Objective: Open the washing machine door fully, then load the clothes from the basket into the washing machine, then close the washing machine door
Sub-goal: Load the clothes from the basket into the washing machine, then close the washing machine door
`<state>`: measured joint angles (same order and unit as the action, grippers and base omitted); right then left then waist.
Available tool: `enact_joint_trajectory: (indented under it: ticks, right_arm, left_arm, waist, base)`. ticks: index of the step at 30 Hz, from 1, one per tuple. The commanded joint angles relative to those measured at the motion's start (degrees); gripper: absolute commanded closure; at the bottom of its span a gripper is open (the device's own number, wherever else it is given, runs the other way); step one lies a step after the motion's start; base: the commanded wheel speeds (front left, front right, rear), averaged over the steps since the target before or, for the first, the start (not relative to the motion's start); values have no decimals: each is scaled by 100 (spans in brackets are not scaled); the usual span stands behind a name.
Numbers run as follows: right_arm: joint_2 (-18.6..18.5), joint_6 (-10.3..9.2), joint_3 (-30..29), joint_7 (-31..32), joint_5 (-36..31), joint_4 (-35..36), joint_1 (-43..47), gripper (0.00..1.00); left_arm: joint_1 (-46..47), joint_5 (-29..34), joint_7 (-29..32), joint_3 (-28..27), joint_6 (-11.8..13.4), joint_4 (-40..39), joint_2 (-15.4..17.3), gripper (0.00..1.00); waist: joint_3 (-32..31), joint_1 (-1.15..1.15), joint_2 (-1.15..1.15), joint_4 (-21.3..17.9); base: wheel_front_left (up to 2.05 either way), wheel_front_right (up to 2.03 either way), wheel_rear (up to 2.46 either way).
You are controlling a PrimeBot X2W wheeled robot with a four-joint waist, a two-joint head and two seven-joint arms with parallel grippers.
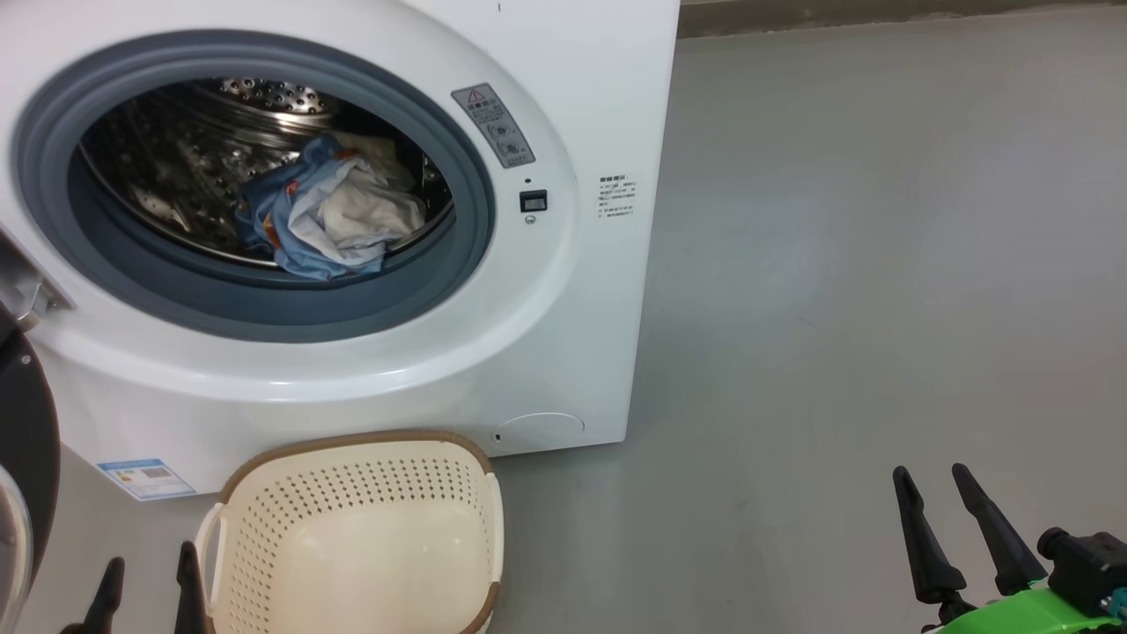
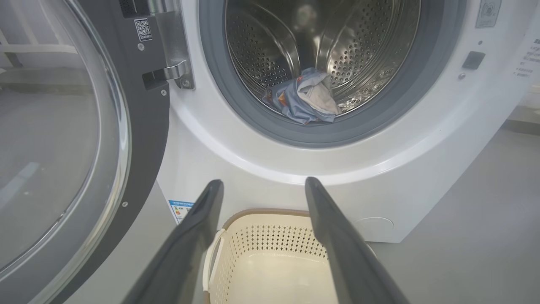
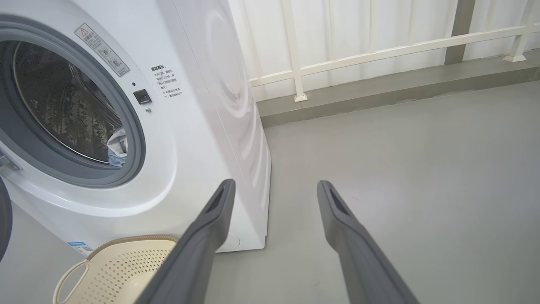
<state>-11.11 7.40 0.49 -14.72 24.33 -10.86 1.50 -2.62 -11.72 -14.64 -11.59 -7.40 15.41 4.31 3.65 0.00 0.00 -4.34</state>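
Clothes (image 1: 330, 220) lie inside the washing machine (image 1: 563, 299) upper left; left fingers (image 1: 187, 586) and right fingers (image 1: 920, 537) spread wide, holding nothing.

Prob. laundry balcony: washing machine (image 1: 563, 308), grey floor (image 1: 880, 264), white railing (image 3: 379, 55).

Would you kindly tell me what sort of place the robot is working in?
Probably a laundry corner on a balcony or utility area: a white front-loading washing machine stands on a bare grey floor, a cream laundry basket sits before it, and a white railing borders the floor.
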Motion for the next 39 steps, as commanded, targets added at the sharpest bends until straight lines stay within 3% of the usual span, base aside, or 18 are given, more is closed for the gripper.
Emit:
enact_joint_trajectory:
  ticks: [1,39]
  right_arm:
    - [-100,9,83,-28,9,169,30,0]
    - [-39,9,104,-28,-12,196,-55,0]
  left_arm:
    - [15,53,-36,-212,-9,-191,65,0]
    - [77,5,-36,-124,-9,-344,-5,0]
  waist:
    - [-17,0,0,6]
    - [86,0,0,74]
  base:
    - [0,0,0]
    - [0,0,0]
